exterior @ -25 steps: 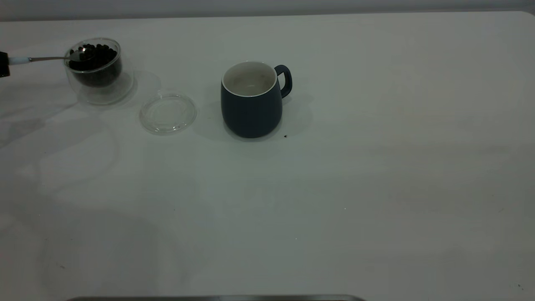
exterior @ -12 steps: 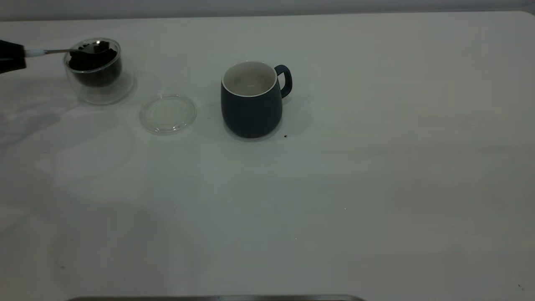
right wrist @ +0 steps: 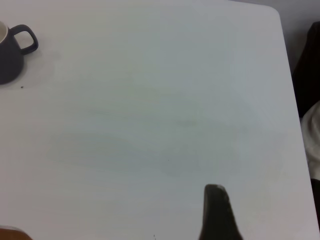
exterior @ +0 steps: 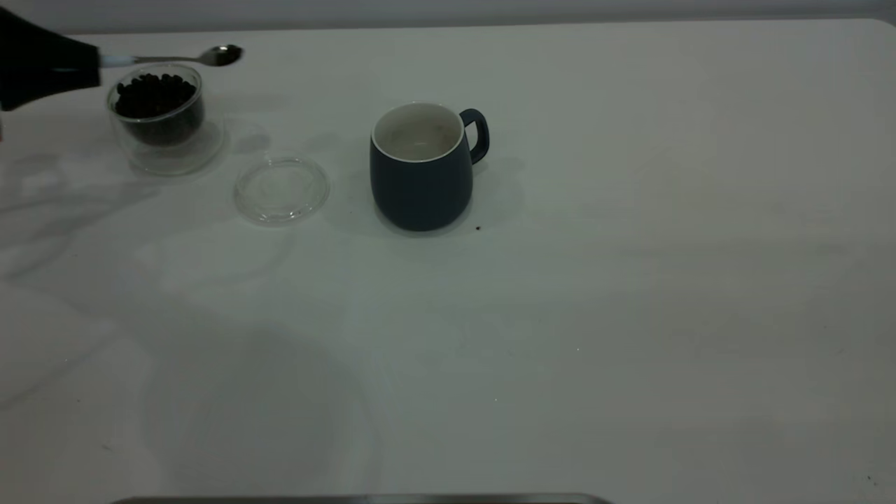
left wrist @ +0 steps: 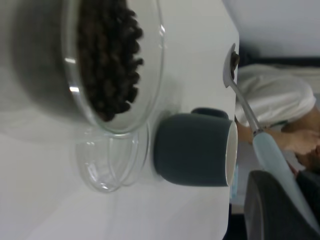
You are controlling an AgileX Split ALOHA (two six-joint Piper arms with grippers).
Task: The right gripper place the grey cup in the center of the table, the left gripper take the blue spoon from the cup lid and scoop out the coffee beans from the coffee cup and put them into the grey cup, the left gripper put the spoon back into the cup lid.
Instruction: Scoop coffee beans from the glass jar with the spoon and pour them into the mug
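- Your left gripper (exterior: 42, 64) sits at the far left edge of the exterior view, its fingers clenched on the pale handle of the blue spoon (exterior: 175, 58). The spoon is held roughly level, and its bowl reaches out to the right, past the far rim of the coffee cup (exterior: 162, 119).
- The left wrist view shows something dark resting in the spoon bowl; you seem to be carrying very few beans, perhaps one. Any tilt or jerk on the way would drop it onto the surface (exterior: 630, 315).
- The coffee beans (exterior: 154, 94) still fill the glass cup, which stands at the far left. The cup lid (exterior: 281, 190) lies flat just to its right and nearer, with nothing on it.
- The grey cup (exterior: 421, 168) stands upright well to the right of the lid, handle pointing right, and its inside looks empty. The crossing from spoon to mug is long and open, so spilling along it is your main risk.
- Keep the spoon above the mug's rim as you arrive. Coming in low would knock the rim and could shove or tip the mug.
- A dark speck (exterior: 478, 227) lies on the surface just beside the mug's base. I cannot tell whether it is a bean.
- Your right gripper (right wrist: 216, 212) is parked away from the work, seen only in its own wrist view over bare surface. I cannot tell how its fingers stand.
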